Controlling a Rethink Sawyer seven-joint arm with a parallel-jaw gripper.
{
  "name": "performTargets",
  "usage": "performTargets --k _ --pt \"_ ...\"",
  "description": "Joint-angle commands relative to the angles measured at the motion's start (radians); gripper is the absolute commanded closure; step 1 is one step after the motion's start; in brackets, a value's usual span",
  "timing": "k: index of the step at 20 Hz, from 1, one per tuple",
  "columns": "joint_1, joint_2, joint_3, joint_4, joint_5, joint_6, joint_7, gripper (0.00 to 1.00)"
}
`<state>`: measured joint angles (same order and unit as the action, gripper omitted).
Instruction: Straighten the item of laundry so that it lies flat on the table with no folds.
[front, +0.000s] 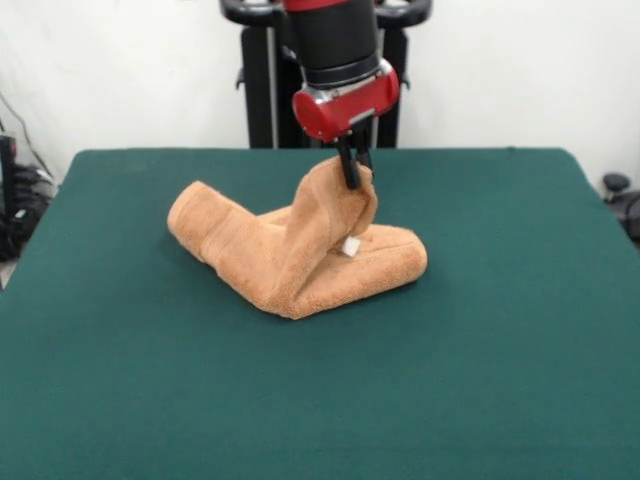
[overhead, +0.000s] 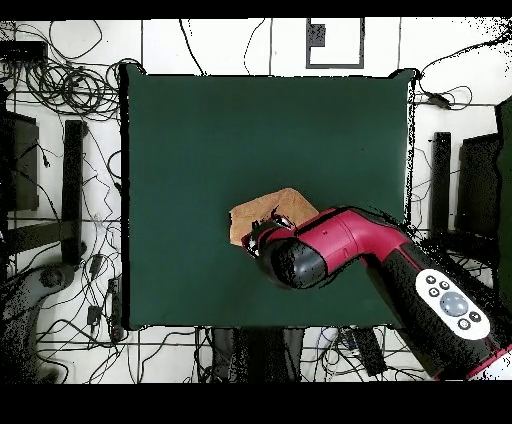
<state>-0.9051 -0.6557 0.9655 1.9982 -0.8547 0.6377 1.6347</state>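
The small orange-tan terry-cloth towel (front: 295, 255) lies crumpled a little above the middle of the front frame, on the large dark green felt-covered surface (front: 480, 350). The jaws of the red and black arm's gripper (front: 353, 172) come straight down onto its highest point and are closed on a pinch of cloth, so that one corner stands up as a peak directly under the wrist. From that peak the fabric falls down and to the left of the frame into a folded ridge, and two rolled lobes spread out on the surface, one toward the left and one toward the right, giving the heap a long axis running roughly left to right. A small white tag (front: 351, 246) shows just below the peak, on the right side. In the overhead view the arm covers much of the towel (overhead: 262, 213), which peeks out just below and right of the centre of the green surface (overhead: 200, 150). There is wide open green on every side, most of it toward the bottom of the front frame, and no edge is close. Drawing the held corner away from the heap, across its long axis, would probably unroll the folds best.
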Motion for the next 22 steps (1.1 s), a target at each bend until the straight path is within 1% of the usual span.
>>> performTargets --k 1,22 --pt "0.027 0.06 -0.047 -0.099 0.039 0.077 -0.108 1.0" --pt "0.037 0.07 -0.057 -0.156 0.096 0.164 -0.154 1.0"
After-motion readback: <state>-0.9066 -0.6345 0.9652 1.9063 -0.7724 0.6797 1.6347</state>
